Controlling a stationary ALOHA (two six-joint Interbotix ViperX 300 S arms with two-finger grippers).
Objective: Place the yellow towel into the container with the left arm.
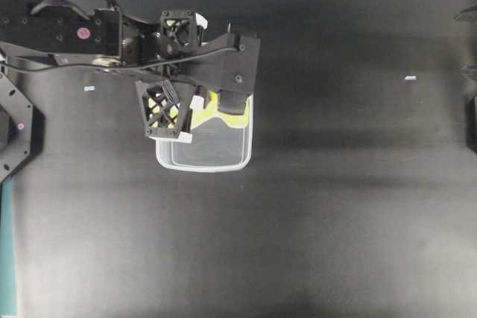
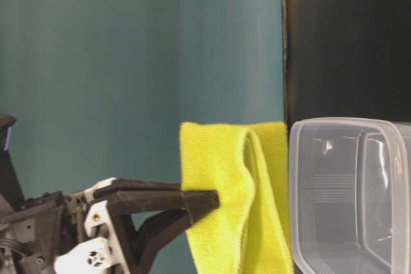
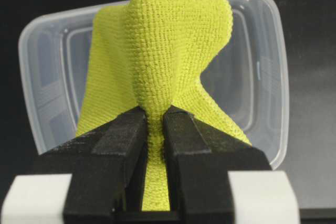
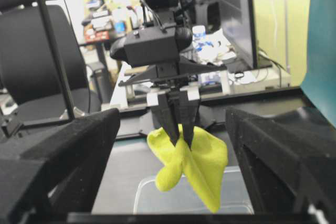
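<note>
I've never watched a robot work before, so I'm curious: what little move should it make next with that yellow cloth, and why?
Probably lower a little further, then let go. The left gripper is pinching the yellow towel by a fold, and the cloth hangs over the open container, with its lower end seemingly not settled inside yet. Releasing from lower down should make it less likely to drape over the rim.

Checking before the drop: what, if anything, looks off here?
Nothing is spilled or damaged. The yellow towel hangs bunched from the left end effector over the container, not yet inside it.
</note>
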